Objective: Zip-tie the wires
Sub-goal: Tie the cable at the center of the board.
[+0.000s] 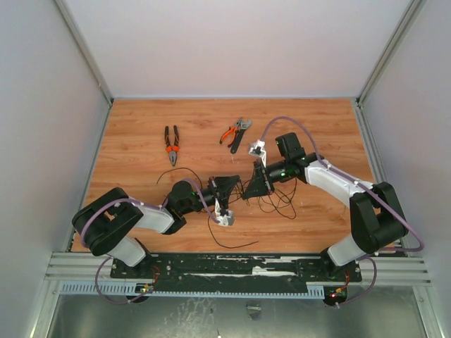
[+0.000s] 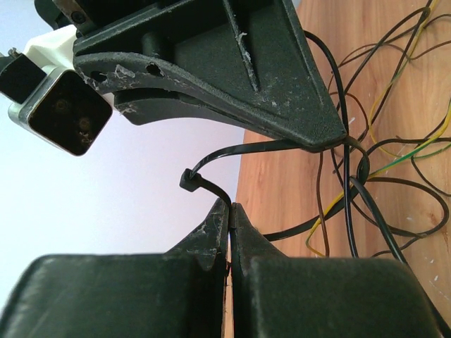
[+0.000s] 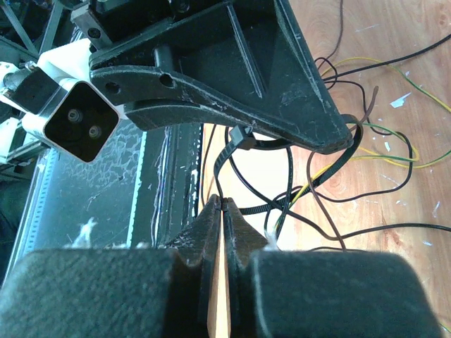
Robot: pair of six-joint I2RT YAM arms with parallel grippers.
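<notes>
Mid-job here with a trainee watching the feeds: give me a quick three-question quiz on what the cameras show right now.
1. True or false: the left gripper and the right gripper are both shut.
2. The left gripper pinches: A) the zip tie, B) a lilac cable, C) nothing.
3. Fill in: the long-nose pliers lie on the ___ arm's side of the wooden table.
Key: 1 true; 2 A; 3 left.
</notes>
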